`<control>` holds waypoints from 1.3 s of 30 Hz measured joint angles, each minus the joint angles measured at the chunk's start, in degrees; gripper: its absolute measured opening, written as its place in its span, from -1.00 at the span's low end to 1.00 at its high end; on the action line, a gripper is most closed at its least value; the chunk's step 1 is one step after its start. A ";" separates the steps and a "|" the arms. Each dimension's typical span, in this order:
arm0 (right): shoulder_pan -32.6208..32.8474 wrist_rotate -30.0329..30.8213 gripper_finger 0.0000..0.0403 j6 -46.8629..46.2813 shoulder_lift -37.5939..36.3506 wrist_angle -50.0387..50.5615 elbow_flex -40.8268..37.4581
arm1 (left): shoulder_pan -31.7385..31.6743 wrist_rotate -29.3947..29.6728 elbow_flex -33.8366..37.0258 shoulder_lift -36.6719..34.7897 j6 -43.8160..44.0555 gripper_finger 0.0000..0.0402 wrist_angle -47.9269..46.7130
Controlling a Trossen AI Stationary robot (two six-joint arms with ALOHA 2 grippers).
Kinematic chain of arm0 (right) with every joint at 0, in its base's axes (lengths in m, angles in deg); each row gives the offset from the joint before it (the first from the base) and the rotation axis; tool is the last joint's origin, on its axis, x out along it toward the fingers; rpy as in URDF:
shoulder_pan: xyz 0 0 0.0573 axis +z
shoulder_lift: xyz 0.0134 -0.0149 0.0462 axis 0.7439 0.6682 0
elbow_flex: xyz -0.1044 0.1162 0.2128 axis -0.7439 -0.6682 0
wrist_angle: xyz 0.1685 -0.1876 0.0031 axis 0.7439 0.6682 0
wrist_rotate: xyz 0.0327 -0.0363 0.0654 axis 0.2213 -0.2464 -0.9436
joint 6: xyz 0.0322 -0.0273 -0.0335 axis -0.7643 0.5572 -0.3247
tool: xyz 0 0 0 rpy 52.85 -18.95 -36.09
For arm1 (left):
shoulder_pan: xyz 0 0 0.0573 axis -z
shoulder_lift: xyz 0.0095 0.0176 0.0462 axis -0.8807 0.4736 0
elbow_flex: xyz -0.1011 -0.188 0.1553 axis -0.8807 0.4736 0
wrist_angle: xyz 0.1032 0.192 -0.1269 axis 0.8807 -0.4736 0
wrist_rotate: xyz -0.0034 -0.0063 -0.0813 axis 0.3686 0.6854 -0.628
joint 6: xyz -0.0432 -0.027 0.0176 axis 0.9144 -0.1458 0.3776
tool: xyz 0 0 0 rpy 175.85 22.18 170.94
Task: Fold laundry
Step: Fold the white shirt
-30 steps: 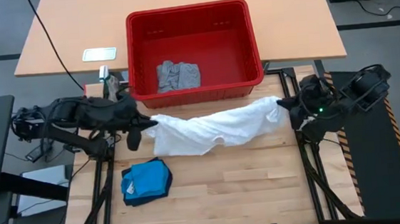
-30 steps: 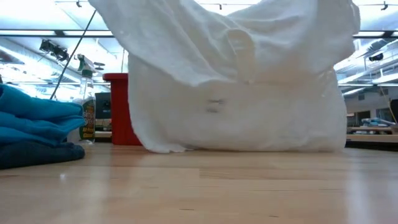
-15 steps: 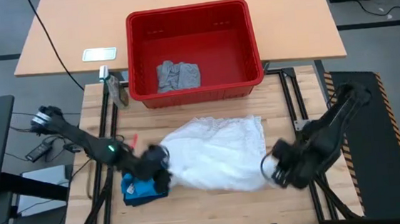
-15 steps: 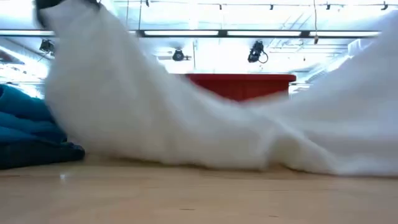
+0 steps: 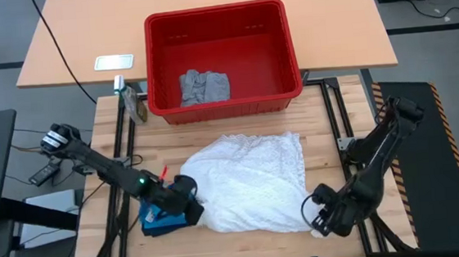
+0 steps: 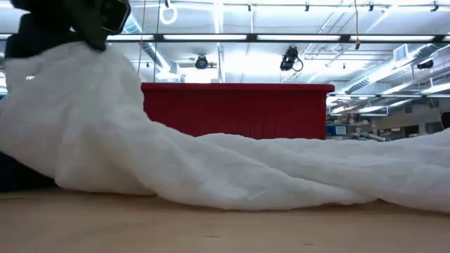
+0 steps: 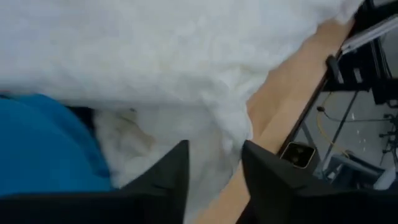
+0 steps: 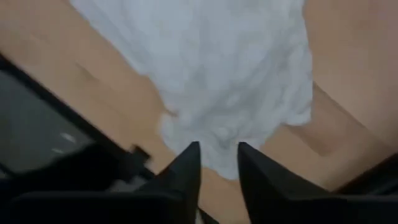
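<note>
The white garment (image 5: 250,184) lies spread and rumpled on the wooden table, in front of the red basket (image 5: 219,14). Its near left part rests on a folded bright blue garment (image 5: 156,218). My left gripper (image 5: 191,210) stands open over that near left corner (image 7: 205,124). My right gripper (image 5: 317,217) stands open at the near right corner (image 8: 217,134), pointing steeply down. A light grey garment (image 5: 204,87) sits on the basket's floor. My left gripper has white cloth (image 7: 214,155) showing in the gap between its parted fingers; whether the fingers touch it I cannot tell. My right gripper stands with its parted fingers at either side of the garment's corner edge (image 8: 219,152); whether they touch it I cannot tell.
A spray bottle (image 5: 133,103) stands at the basket's left near corner. A pale flat object (image 5: 114,62) lies on the far tabletop. Bare wood (image 5: 255,249) runs along the near edge. The metal frame rails (image 5: 348,148) flank the work surface.
Both grippers have come down and toward the table's near edge, tipping to point more downward. The white garment, which hung stretched between them in front of the basket, now lies spread on the table with its left part over the blue garment.
</note>
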 joint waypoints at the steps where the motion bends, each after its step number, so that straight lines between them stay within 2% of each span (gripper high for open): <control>1: -0.02 1.76 -0.36 -0.82 -1.57 0.34 0.00 | -0.77 -0.04 -0.02 -1.18 -0.38 -0.19 -1.54; 6: -0.31 11.31 -0.09 -1.60 -9.92 3.31 0.02 | -5.04 0.09 -0.08 -6.49 -2.26 0.08 -7.55; 11: -2.31 19.94 0.05 -3.93 -14.05 14.28 -0.59 | -9.55 0.09 -0.10 -7.13 -2.15 0.15 -18.09; 14: -4.83 19.68 0.05 -3.35 -15.54 16.08 -4.18 | -13.06 0.11 -0.04 -4.68 -3.56 0.15 -23.15; 19: -10.37 19.51 0.01 4.05 -17.31 9.99 -11.67 | -19.94 0.13 0.00 0.43 -11.02 0.15 -20.71; 22: -14.80 19.02 -0.03 11.31 -17.33 4.08 -16.23 | -24.08 0.14 -0.02 4.89 -16.45 0.12 -18.54; 25: -20.04 15.38 -0.08 19.59 -16.32 -2.85 -21.54 | -27.49 -0.34 -0.03 10.31 -20.24 0.04 -17.50; 28: -24.93 12.09 -0.14 27.02 -15.31 -13.36 -26.21 | -30.64 -4.26 0.03 14.86 -22.73 -0.03 -15.32; 31: -29.15 11.42 -0.20 32.15 -14.18 -21.46 -29.07 | -33.15 -6.75 -0.27 17.14 -24.10 -0.08 -12.46; 39: -44.02 10.53 -0.33 43.84 -9.27 -22.23 -31.24 | -40.30 -7.27 -0.25 18.26 -25.04 -0.10 -4.28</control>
